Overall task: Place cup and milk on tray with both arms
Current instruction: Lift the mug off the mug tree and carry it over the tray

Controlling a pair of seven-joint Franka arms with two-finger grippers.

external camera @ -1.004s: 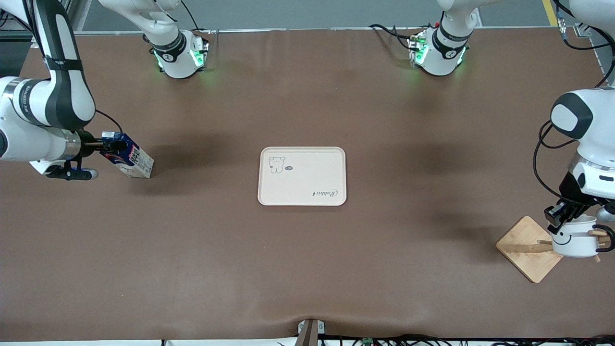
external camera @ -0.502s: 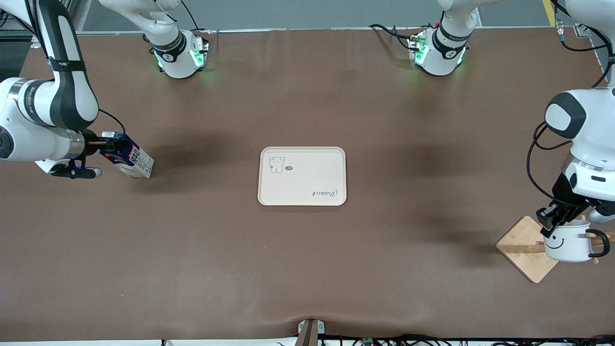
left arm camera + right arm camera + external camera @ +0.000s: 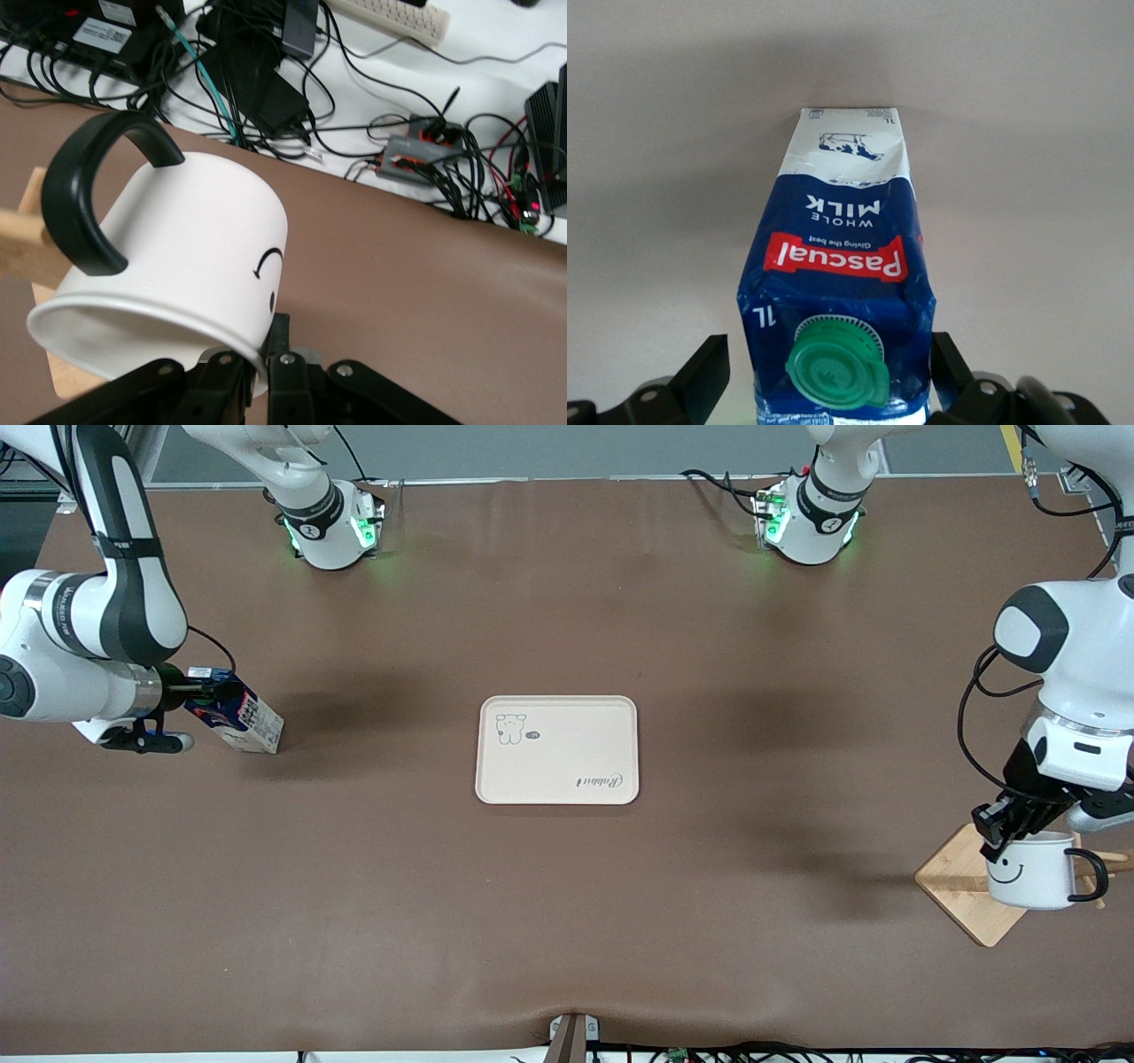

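The white cup (image 3: 1032, 872) with its smiley face hangs tilted from my left gripper (image 3: 1001, 833), over the wooden rack base at the left arm's end. In the left wrist view my left gripper (image 3: 266, 354) is shut on the rim of the cup (image 3: 186, 257). The black handle (image 3: 80, 204) is beside a wooden peg (image 3: 16, 243). The blue milk (image 3: 239, 722) stands on the table at the right arm's end. My right gripper (image 3: 197, 687) is open around the top of the milk (image 3: 837, 266), a finger on each side of the green cap (image 3: 837, 363). The cream tray (image 3: 567, 735) lies between them, bare.
The square wooden rack base (image 3: 966, 881) with its pegs (image 3: 1118, 858) lies under and beside the cup, near the table's edge. The arms' bases (image 3: 332, 527) (image 3: 811, 522) stand along the table's edge farthest from the front camera. Cables and electronics (image 3: 292, 80) lie off the table.
My left gripper has moved the cup toward the tray, off the rack's peg. The right arm's elbow has shifted slightly. The milk has stayed in place.
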